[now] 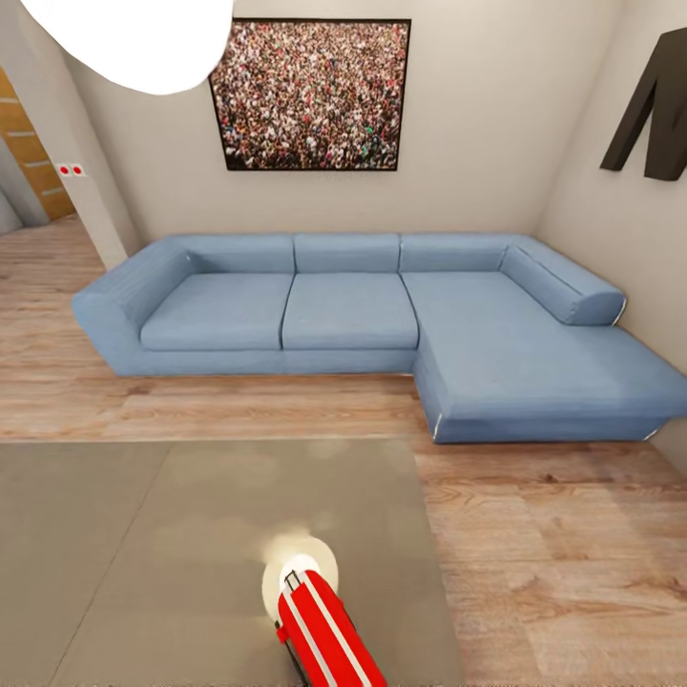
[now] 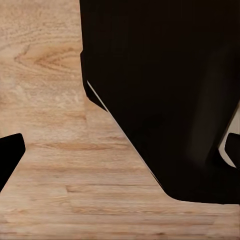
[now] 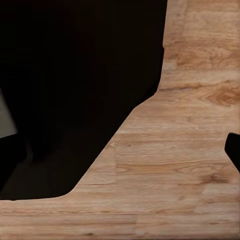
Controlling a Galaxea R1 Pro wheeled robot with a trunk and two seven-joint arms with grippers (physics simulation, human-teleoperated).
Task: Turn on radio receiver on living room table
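Facing the living room from the head view: the radio receiver (image 1: 326, 625) is lying on the table (image 1: 143, 553), down at 6 o'clock, its far white-trimmed end pointing toward 11 o'clock and its near end running off the lower edge. Red case, white stripes along its length. A bright round reflection (image 1: 298, 553) is sitting on the tabletop just past the radio's far end, touching it in the picture. The table is taking up the 7 to 6 o'clock part, grey and slightly glossy, its right edge bordering the wood plank floor (image 1: 553, 534).

Beyond the table, well apart from it, a blue L-shaped sofa (image 1: 382, 315) is spanning the middle, its long part extending toward 3 to 4 o'clock. A framed crowd photo (image 1: 310, 93) is hanging on the beige wall at 12 o'clock above the sofa. A white dome lamp (image 1: 143, 38) is showing at 11 o'clock. A dark angular wall piece (image 1: 658, 105) is showing at 2 o'clock. Two small red dots (image 1: 71, 171) are sitting on a wall corner at 10 o'clock.

Left wrist view: a dark finger (image 2: 9, 155) is showing at one edge and another at the opposite edge, a large black robot body (image 2: 165, 90) and plank floor between them, so the left claw is standing spread, holding nothing.

Right wrist view: a dark fingertip (image 3: 233, 149) is showing at one edge, black body (image 3: 75, 85) covering the other side over plank floor; cannot tell whether the right claw is spread or pressed together.
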